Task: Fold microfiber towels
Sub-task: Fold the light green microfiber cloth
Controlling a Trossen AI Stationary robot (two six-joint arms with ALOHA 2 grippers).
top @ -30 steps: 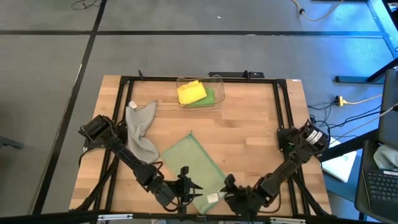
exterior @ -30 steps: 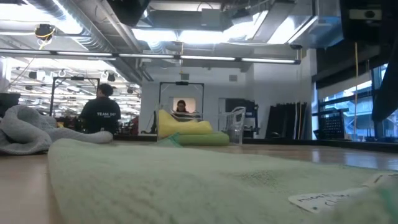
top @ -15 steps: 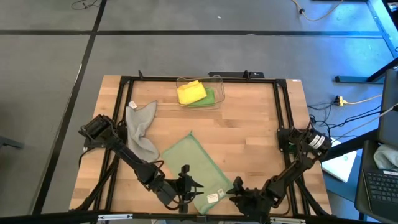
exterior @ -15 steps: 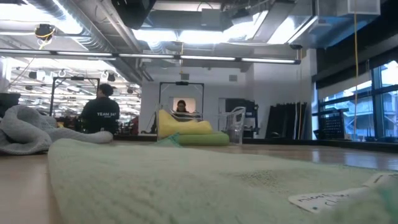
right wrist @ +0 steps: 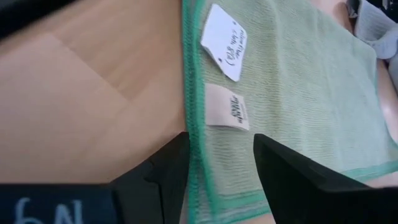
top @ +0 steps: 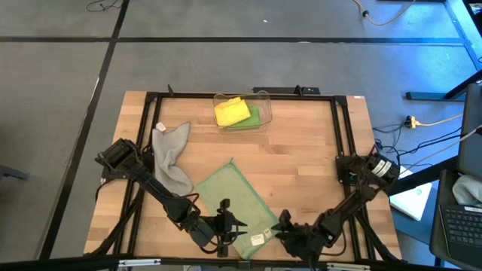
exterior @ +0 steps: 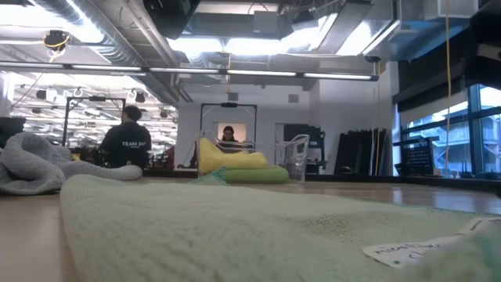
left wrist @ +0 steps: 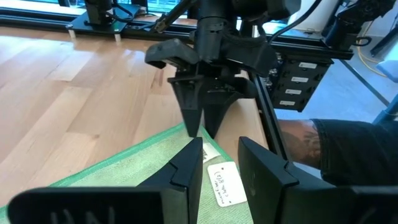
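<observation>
Right gripper (top: 283,223) sits low at the near edge of the table (top: 301,150), its fingers parted and straddling the near right corner of the pale green towel (top: 237,205). In the right wrist view its two dark fingers (right wrist: 163,171) stand apart with the towel's stitched green edge (right wrist: 194,124) running between them; nothing is pinched. A white paper tag (right wrist: 224,42) and a small beige label (right wrist: 227,107) lie on that corner of the cloth. Left gripper (top: 232,223) is raised at the near edge, over the towel's near left side, facing the right one. Its fingers (left wrist: 186,171) show a narrow gap in the left wrist view, with towel under them; can't tell if cloth is caught. The right arm's fingers point down at the towel corner just ahead of it in that view.

Pale green towel lies flat, spread out, turned diamond-wise at the table's near middle. Grey towel (top: 170,156) is crumpled in a loose heap on the left side, almost touching the green one, with a small tag at its far end. Yellow towel (top: 230,111) and bright green towel (top: 254,118) sit together in a clear bin (top: 263,96) at the far middle edge.

Low view: pale green towel (exterior: 235,227) fills the foreground, grey heap (exterior: 39,160) at left, a person (exterior: 129,141) seated in the room behind.
</observation>
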